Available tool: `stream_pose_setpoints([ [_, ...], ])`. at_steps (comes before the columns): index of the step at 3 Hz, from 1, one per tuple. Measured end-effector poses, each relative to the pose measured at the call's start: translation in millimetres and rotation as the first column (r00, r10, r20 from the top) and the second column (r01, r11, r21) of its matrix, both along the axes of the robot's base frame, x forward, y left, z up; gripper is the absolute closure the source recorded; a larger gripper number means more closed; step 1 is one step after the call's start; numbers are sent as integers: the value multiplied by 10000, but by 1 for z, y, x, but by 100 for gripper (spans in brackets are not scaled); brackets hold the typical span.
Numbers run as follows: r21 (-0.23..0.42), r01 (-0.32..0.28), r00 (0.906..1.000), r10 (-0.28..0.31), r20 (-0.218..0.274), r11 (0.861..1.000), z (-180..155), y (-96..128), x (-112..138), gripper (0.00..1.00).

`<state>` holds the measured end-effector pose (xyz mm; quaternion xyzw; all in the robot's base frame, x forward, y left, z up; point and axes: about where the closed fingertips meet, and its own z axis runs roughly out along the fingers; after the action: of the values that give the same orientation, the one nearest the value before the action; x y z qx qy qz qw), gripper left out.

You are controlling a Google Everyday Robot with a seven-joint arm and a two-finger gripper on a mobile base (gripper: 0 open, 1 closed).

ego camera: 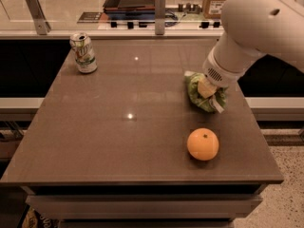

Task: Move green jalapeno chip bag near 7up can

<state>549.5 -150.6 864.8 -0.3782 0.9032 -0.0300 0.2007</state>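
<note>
- We see the green jalapeno chip bag (194,91) being lifted, crumpled, off the tabletop (133,127), near its right edge as the camera sees it, about halfway back.
- The bag's long axis seems to run slantwise, from a pale top edge at the far-left end to a silvery-white corner at the near-right end; the crumpling keeps us from being sure.
- The tool (207,88) is down on the middle of the bag, touching it, at the end of the white arm (256,27) that reaches in from the upper right.
- The tool is gripping the bag, not merely resting on it.
- The 7up can (84,52) stands upright at the far-left corner of the tabletop, well apart from the bag.
- An orange (203,144) sits near the front edge, close to the bag but not touching it.
</note>
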Motion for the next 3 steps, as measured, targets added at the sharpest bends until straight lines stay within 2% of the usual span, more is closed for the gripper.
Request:
stream_pose_setpoints([
  [1,-245,-962,9938,974,534,9951,40,24,13,100],
  [2,-513,-1615,9816,1657,944,9855,70,45,21,100],
  [3,-700,-2266,9638,2341,1278,9715,91,67,28,100],
])
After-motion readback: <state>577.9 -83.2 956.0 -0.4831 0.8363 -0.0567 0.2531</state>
